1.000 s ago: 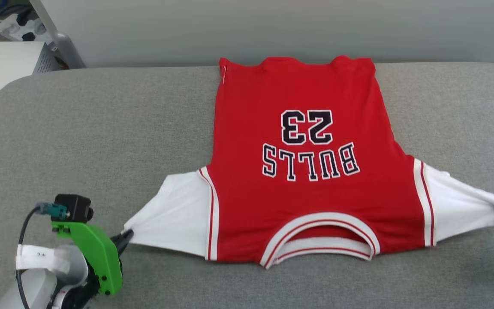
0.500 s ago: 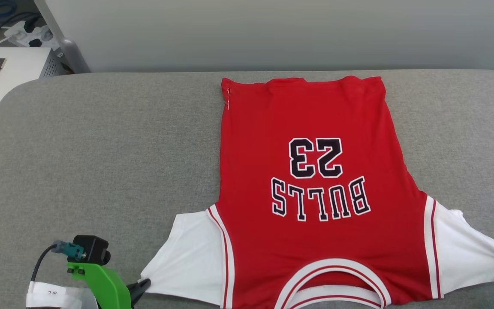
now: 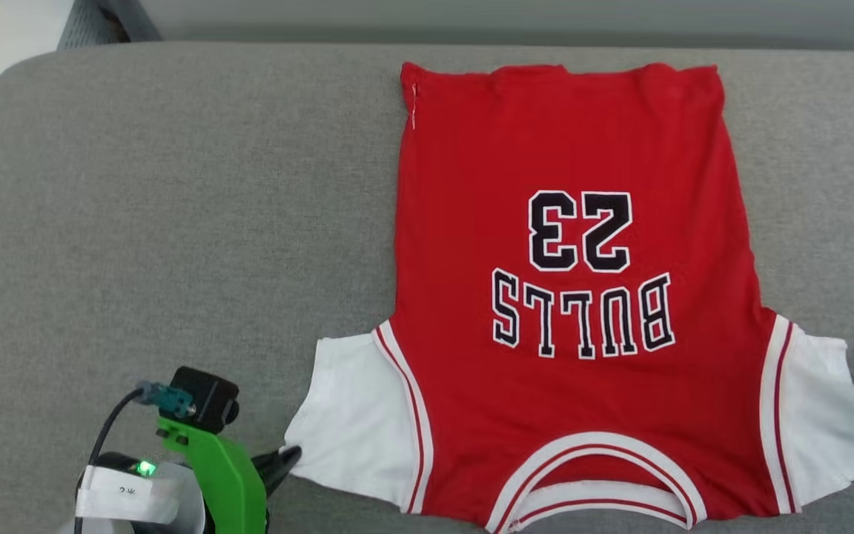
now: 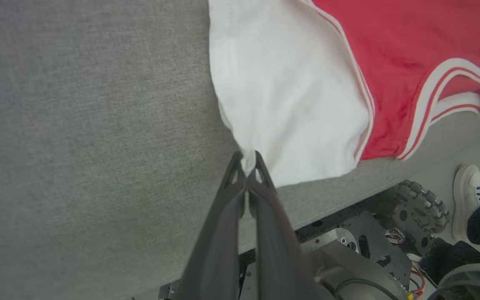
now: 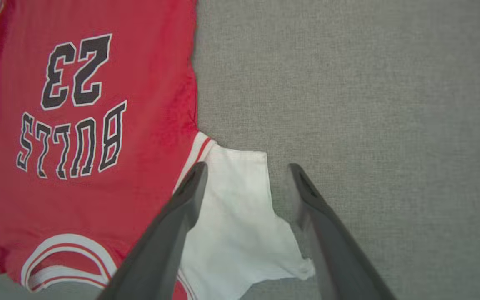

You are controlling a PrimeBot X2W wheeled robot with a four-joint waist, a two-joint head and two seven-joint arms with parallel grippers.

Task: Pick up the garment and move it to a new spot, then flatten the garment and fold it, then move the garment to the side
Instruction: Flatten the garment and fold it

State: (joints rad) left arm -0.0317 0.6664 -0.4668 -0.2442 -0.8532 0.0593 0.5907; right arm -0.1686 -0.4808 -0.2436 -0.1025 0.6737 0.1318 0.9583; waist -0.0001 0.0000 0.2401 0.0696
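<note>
One red shirt point(image 3: 568, 297), flat and lettering-up on the grey cushion point(image 3: 175, 222), collar nearest the robot. Tip of the left sleeve point(image 3: 353, 423) pinched tight between the closed fingers of the left gripper point(image 4: 247, 160). Right sleeve point(image 5: 240, 225) loose on the cushion under the wide-spread right gripper point(image 5: 247, 168), gripped by neither finger.

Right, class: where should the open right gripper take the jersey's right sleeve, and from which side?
Probably its pointed outer corner, approached from the outer side, over the bare grey surface. The sleeve lies flat and tapers to that thin tip, an easy pinch for the right gripper, as the left gripper holds the jersey.
</note>
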